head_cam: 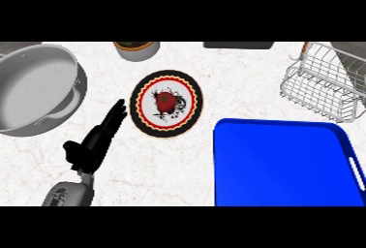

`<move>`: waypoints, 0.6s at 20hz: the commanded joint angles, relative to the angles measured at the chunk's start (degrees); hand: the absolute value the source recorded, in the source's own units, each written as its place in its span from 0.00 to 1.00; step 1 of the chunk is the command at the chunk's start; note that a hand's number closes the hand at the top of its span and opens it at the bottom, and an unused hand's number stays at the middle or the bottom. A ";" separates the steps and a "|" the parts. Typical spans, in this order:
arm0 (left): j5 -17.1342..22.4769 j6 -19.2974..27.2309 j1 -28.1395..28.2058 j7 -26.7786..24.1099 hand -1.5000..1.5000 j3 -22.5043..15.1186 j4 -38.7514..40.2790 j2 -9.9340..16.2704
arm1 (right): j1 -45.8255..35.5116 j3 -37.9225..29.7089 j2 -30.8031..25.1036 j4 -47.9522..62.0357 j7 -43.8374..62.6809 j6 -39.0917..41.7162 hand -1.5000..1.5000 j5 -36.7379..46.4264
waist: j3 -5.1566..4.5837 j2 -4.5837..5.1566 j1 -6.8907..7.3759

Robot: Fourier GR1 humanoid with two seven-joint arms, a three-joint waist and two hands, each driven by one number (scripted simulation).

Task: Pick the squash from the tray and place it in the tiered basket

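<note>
The blue tray [286,164] lies at the lower right, and its visible surface is bare blue. No squash shows on it or anywhere else that I can make out. A white wire tiered basket [318,80] stands at the upper right; what lies inside it is unclear. My left hand [89,145] is open at the lower left. Its straight fingers [114,116] point up and to the right, towards a plate, and hold nothing. My right hand does not show.
A round plate [167,102] with a dark rim holds a red fruit [166,99] at the centre. A large grey pot [36,87] fills the upper left. A small planter [136,49] and a dark object [239,44] sit along the back edge.
</note>
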 commanded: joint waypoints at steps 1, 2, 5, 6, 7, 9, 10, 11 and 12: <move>-1.61 0.69 0.71 -1.76 0.50 -1.14 0.77 -1.21 | -11.05 5.73 3.01 6.02 3.76 -1.30 1.00 3.85 | 0.01 0.19 0.52; -0.30 0.32 -1.68 1.32 0.50 -0.32 -0.33 -1.06 | -12.76 6.54 4.17 8.01 2.91 -1.13 1.00 4.45 | 0.03 0.20 0.46; -2.50 1.35 -0.04 -1.78 0.50 -1.75 1.82 -2.36 | -16.91 9.08 7.37 12.37 1.95 -1.73 1.00 7.12 | 0.03 0.28 0.41; -2.80 2.34 -1.24 -1.18 0.50 -1.65 2.01 -3.14 | -17.28 9.69 8.69 12.98 2.20 -1.78 1.00 7.67 | 0.03 0.17 -0.07; 0.06 -0.51 -4.10 0.41 0.50 1.33 3.10 -0.59 | -17.86 8.64 6.87 19.42 -2.88 -1.02 1.00 8.26 | 0.07 0.51 0.43; -0.90 -0.06 -0.40 0.86 0.50 -0.49 -0.86 -1.00 | -20.78 10.34 10.74 21.17 -2.51 -5.59 1.00 11.07 | 0.08 0.36 0.77; 0.71 -2.00 -3.76 -1.47 0.50 2.51 5.15 0.38 | -23.31 9.52 9.87 23.32 -2.37 -3.36 1.00 10.35 | 0.04 0.45 0.22; -1.08 0.53 -2.10 2.32 0.50 0.36 -0.64 -0.62 | -22.22 9.52 10.86 26.07 -5.22 -4.64 1.00 11.02 | 0.11 0.41 0.66; -0.86 0.28 -0.74 3.82 0.50 -1.25 -2.84 -1.82 | -23.90 10.26 12.44 26.73 -4.32 -5.80 1.00 11.92 | 0.11 0.37 0.92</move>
